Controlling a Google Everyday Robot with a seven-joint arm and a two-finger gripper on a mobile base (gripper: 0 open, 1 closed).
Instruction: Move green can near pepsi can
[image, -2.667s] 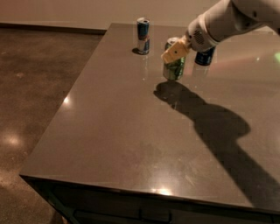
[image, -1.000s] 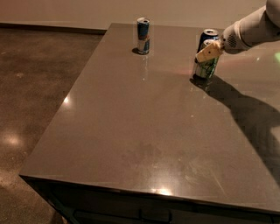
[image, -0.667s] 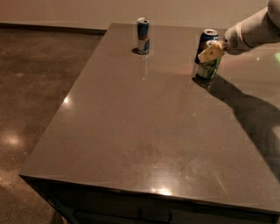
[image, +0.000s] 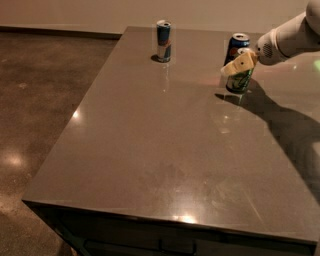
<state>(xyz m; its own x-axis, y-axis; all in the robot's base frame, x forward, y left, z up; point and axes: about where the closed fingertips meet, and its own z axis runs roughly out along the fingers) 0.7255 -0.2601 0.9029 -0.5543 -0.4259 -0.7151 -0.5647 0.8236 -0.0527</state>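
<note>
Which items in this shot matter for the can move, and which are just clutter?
In the job:
green can, standing on the table just in front of the pepsi can
pepsi can
claw, at the green can's top

Just lying about:
slim blue-and-silver can, near the table's far edge, well left of the other two

The table has a smooth, dark grey-brown top, half glossy, which gives back small spots of light and faint reflections. All 3 cans look like shiny metal with silver tops: the green can, the pepsi can and the slim blue-and-silver can. The gripper, at the upper part of the green can, looks like matt cream plastic. The arm has a smooth white shell. The floor is polished and glossy in patches
</note>
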